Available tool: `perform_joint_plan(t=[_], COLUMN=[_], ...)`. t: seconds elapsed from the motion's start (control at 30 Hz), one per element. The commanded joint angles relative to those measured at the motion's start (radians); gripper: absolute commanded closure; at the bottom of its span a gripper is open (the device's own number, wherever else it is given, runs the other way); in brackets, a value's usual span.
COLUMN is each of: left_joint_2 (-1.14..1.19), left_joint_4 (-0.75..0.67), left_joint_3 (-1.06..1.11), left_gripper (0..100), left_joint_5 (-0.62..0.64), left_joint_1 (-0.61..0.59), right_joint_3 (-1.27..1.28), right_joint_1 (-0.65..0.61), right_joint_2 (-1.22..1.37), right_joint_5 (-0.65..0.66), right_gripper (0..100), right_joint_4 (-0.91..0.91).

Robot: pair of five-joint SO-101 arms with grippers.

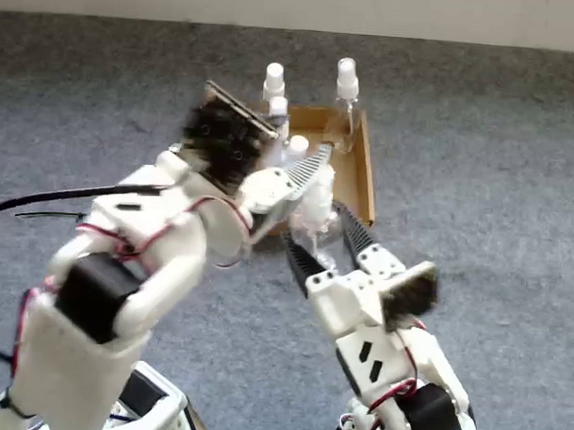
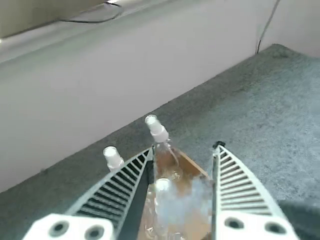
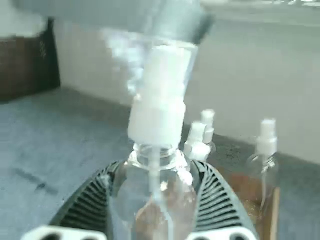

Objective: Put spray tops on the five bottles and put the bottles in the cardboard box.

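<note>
Right gripper (image 3: 155, 172) clamped on bottle (image 3: 150, 202). Left gripper (image 2: 183, 150) open by spray top (image 3: 157, 110) at bottle's neck, just near of cardboard box (image 1: 368, 171).

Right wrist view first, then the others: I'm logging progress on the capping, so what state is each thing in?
right hand: shut on the clear bottle.
clear bottle: upright, held, outside the box.
spray top: tilted on the bottle's neck, tube down inside.
left hand: open by the spray top.
cardboard box: open.
capped bottles: upright at the box, tops on.
</note>
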Motion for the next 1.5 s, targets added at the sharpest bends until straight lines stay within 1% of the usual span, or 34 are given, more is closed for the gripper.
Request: perform_joint_plan(t=[0.0,0.1,0.23,0.4,0.53,0.7,0.83,0.93,1.0,1.07,1.17,1.47], left_joint_2=[0.004,0.008,0.004,0.004,0.004,0.004,0.002,0.002,0.002,0.002,0.002,0.004], left_joint_4=[0.193,0.278,0.305,0.298,0.298,0.295,0.193,0.112,0.057,0.012,-0.025,-0.031], left_joint_3=[-0.231,-0.312,-0.286,-0.237,-0.162,0.033,0.2,0.311,0.372,0.423,0.472,0.501], left_gripper=[82,82,82,82,82,82,82,81,81,81,81,81], left_joint_5=[-0.009,-0.009,-0.008,-0.009,-0.005,-0.003,-0.003,-0.003,-0.003,-0.002,-0.002,-0.003], left_joint_1=[-0.056,-0.073,-0.143,-0.211,-0.302,-0.418,-0.495,-0.541,-0.555,-0.559,-0.559,-0.559], right_joint_3=[-0.11,-0.082,-0.044,-0.045,-0.045,-0.048,-0.048,-0.048,-0.05,-0.071,-0.116,-0.225], right_joint_1=[0.12,0.191,0.288,0.305,0.341,0.358,0.355,0.358,0.355,0.355,0.357,0.311], right_joint_2=[-0.008,0.025,0.153,0.309,0.539,0.901,1.148,1.307,1.394,1.46,1.54,1.727], right_joint_5=[-0.005,-0.005,-0.005,-0.005,-0.006,-0.014,-0.014,-0.015,-0.048,-0.103,-0.144,-0.14], right_gripper=[99.5,99.5,99.5,99.5,99.5,99.5,99.5,99.5,99.5,99.5,99.5,99.5], right_joint_4=[-0.165,-0.271,-0.437,-0.542,-0.75,-0.977,-1.205,-1.326,-1.389,-1.426,-1.428,-1.435])
